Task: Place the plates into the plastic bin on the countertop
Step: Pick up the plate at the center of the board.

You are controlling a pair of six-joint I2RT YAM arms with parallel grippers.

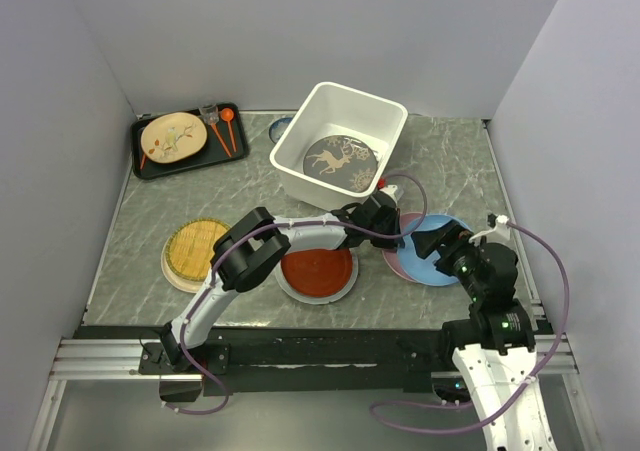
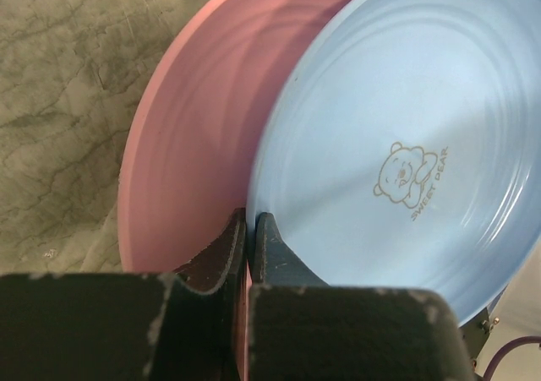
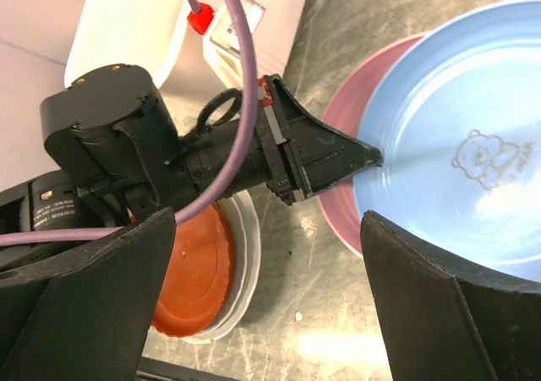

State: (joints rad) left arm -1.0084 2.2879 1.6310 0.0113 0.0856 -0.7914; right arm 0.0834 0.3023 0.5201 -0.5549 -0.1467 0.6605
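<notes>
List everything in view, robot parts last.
plastic bin: one, white, back centre
reindeer plate: one, grey, inside bin
light blue plate: one, front right, atop pink plate
red plate: one, front centre, atop white plate
woven plate: one, yellow, left, atop cream plate
tray: one, black, back left, holding patterned plate, orange utensils
small dish: one, blue-rimmed, behind bin
left arm: jaws shut at light blue plate's rim
right arm: jaws open, near light blue plate

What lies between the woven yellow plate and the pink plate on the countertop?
In the top view, the red plate, stacked on a white plate, lies between them; the left arm crosses above it.
</notes>
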